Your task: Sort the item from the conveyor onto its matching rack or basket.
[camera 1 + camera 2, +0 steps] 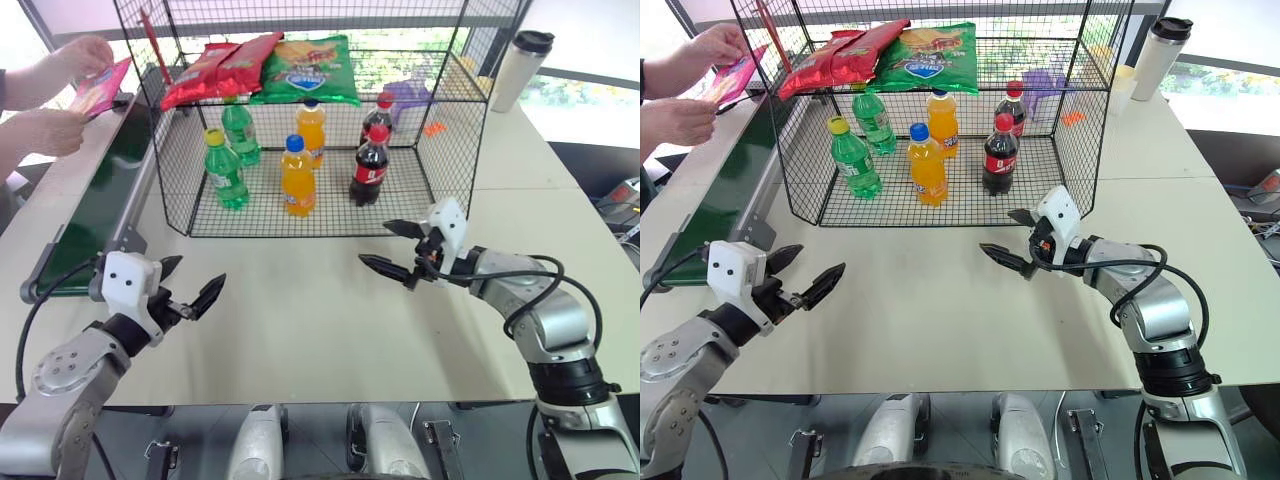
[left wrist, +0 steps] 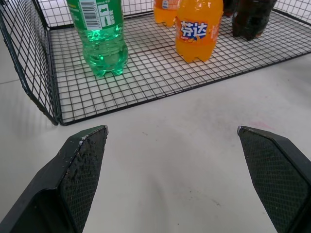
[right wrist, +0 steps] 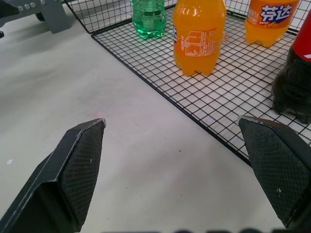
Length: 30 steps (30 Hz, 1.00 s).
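A person's hands (image 1: pixel 60 90) hold the pink chip bag (image 1: pixel 98 88) over the far end of the dark green conveyor (image 1: pixel 95 195) at the left. The black wire rack (image 1: pixel 300 205) stands at the table's middle back, with red bags (image 1: pixel 215 65) and a green bag (image 1: pixel 305 70) on its top shelf. My left gripper (image 1: pixel 190 285) hovers open over the table near the conveyor's near end. My right gripper (image 1: pixel 395 248) is open just in front of the rack's right front corner. Nothing is between either pair of fingers.
Green, orange and cola bottles (image 1: pixel 298 178) stand on the rack's floor. A white tumbler with a black lid (image 1: pixel 520 68) stands at the back right. Bare white table (image 1: pixel 300 320) lies between my grippers.
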Each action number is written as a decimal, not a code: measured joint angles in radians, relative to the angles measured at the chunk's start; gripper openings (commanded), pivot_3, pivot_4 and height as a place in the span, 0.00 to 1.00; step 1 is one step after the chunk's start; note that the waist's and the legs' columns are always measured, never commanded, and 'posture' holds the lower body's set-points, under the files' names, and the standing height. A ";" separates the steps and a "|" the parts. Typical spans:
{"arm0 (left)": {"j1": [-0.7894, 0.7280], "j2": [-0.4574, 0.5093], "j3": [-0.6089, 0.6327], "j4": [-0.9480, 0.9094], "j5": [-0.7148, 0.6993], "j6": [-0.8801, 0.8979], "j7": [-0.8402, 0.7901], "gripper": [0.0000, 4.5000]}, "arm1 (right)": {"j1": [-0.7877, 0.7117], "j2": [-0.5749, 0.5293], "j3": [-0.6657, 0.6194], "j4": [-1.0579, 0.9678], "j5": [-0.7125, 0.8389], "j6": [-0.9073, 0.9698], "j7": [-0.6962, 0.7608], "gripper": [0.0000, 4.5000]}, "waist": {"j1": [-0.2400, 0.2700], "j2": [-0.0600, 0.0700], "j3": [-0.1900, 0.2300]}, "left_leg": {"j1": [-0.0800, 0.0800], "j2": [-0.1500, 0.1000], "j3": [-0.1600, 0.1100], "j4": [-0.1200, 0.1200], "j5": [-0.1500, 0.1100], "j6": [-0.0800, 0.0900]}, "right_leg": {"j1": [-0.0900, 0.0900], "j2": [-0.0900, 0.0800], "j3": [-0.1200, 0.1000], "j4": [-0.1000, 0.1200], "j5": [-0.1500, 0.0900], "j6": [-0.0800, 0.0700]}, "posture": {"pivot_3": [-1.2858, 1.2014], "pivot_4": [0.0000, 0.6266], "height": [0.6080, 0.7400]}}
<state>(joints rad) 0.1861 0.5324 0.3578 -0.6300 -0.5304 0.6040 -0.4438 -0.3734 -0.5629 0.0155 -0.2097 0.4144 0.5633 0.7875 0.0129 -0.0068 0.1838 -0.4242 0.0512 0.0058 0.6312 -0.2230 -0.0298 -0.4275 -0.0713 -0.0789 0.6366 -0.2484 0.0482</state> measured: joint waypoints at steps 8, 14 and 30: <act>-0.018 0.001 -0.018 0.011 0.020 -0.003 0.001 0.98 | 0.000 0.014 0.011 0.003 -0.009 -0.012 -0.010 1.00 | 0.000 0.000 0.000 | 0.000 0.000 0.000 0.000 0.000 0.000 | 0.000 0.000 0.000 0.000 0.001 0.002 | 0.52 0.24 1.00; -0.018 0.001 -0.024 0.011 0.028 -0.003 0.003 0.98 | 0.000 0.016 0.012 0.019 -0.019 -0.027 -0.013 1.00 | 0.000 0.000 0.000 | 0.000 0.000 0.000 0.000 0.000 0.000 | 0.000 0.000 0.000 0.001 0.001 0.002 | 0.52 0.24 1.00; 0.007 -0.003 -0.024 -0.007 0.043 -0.006 0.015 0.98 | -0.040 0.027 0.022 0.065 -0.021 -0.050 0.006 1.00 | -0.002 0.000 0.000 | 0.001 0.000 0.000 0.001 0.000 0.000 | 0.000 0.000 0.000 0.003 0.002 0.003 | 0.52 0.24 1.00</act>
<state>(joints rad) 0.1932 0.5295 0.3338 -0.6371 -0.4872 0.5982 -0.4293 -0.4134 -0.5361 0.0378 -0.1445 0.3934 0.5131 0.7933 0.0112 -0.0069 0.1837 -0.4232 0.0513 0.0058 0.6324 -0.2228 -0.0296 -0.4273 -0.0711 -0.0786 0.6398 -0.2468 0.0507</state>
